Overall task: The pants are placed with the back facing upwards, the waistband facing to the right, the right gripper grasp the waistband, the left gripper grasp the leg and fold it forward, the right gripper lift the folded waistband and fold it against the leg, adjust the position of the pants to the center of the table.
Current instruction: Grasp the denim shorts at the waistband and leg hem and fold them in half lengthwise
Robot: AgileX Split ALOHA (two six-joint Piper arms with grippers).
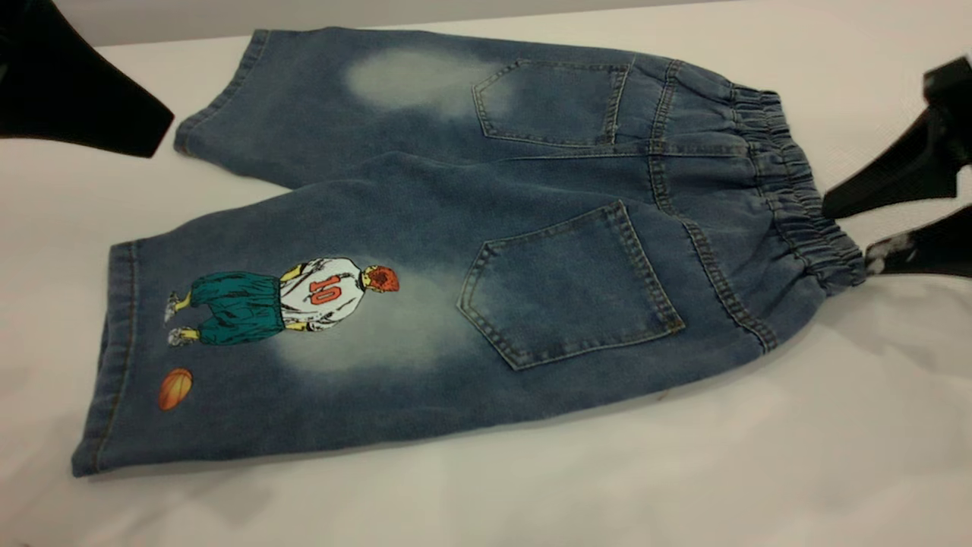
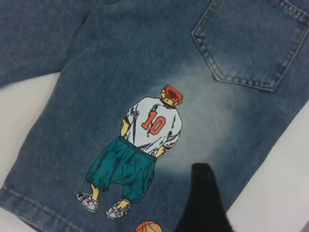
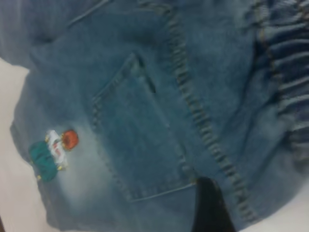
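The pants (image 1: 486, 251) lie flat on the white table (image 1: 835, 425), back pockets up. The gathered waistband (image 1: 790, 190) is at the right. The leg (image 1: 250, 334) with the number 10 player and the orange ball is the near one. My right gripper (image 1: 849, 237) is open at the near end of the waistband, its two black fingers spread along the edge. In the right wrist view one finger (image 3: 208, 205) hangs over the near pocket. My left gripper (image 1: 156, 125) hovers open off the far leg's hem. In the left wrist view one finger (image 2: 203, 193) is above the printed leg (image 2: 145, 140).
The table's far edge (image 1: 190, 34) runs just behind the far leg. Bare white table surrounds the shorts at the front and right.
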